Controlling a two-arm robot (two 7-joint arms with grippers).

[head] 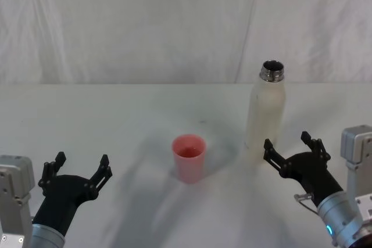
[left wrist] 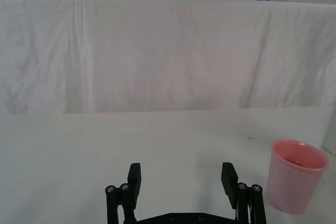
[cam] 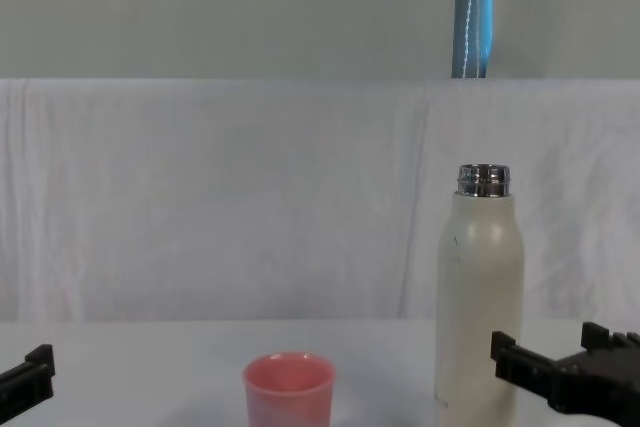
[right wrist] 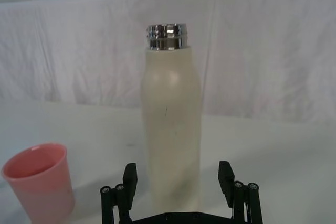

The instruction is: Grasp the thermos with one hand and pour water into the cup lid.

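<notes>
The thermos [head: 267,110] stands upright on the table [head: 128,120], open at the top, nothing holding it. The right gripper [head: 290,150] sits wide open just beside it. The cup lid [head: 189,158] waits nearby, with free room around. The left gripper [head: 78,170] rests wide open, well apart.

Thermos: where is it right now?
The thermos stands upright on the table's right side in the head view, right of the pink cup, with the open right claw just in front of it, not yet around it.
</notes>
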